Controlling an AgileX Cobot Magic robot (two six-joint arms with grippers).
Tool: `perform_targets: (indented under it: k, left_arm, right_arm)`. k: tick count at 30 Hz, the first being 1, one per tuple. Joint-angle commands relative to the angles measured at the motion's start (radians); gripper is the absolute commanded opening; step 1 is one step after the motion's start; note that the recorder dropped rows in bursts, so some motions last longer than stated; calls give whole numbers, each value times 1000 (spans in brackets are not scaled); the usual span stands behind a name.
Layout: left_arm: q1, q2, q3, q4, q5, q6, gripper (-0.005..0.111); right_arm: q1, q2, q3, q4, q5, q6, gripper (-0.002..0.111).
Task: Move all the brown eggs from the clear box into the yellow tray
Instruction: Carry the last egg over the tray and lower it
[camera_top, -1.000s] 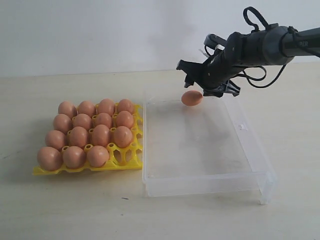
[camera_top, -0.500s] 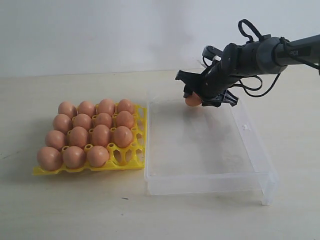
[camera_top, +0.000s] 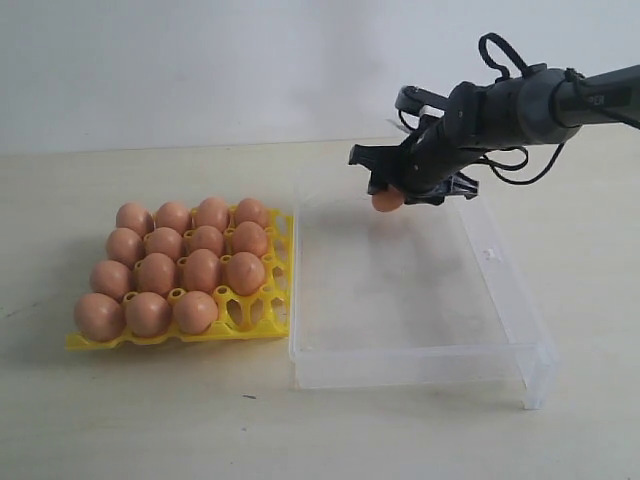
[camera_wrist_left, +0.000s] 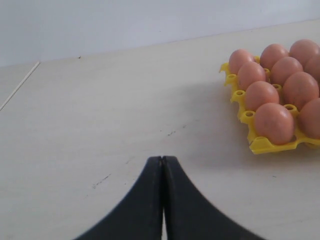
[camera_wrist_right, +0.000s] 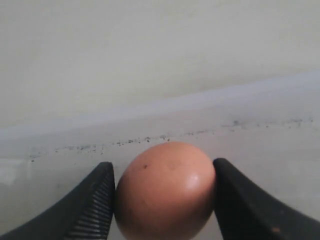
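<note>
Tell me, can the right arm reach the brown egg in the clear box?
Likely yes: the right gripper has a finger on each side of the brown egg; nothing stands between.

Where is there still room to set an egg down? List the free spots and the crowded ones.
Free: the yellow tray's empty cups at the front right and along its right edge, beside the clear box; the box floor apart from the middle of its far side, where the right gripper grips a brown egg; bare table in front of both. Crowded: the tray's other fifteen cups.
</note>
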Motion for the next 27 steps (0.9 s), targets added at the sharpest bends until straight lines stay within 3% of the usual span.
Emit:
perform_targets:
  k: [1, 7, 14, 20, 27]
  left_arm:
    - [-6, 1, -4, -2, -9, -5, 0]
    - [-6, 1, -4, -2, -9, -5, 0]
    - [-6, 1, -4, -2, -9, -5, 0]
    - [-6, 1, -4, -2, -9, -5, 0]
    - [-6, 1, -4, -2, -9, -5, 0]
  right_arm:
    - [17, -137, 118, -8, -145, -50, 0]
    - [100, -357, 417, -24, -380, -128, 0]
    - [277, -595, 764, -233, -806, -111, 0]
    - [359, -618, 803, -453, -918, -84, 0]
    - [365, -499, 800, -539, -1059, 16, 0]
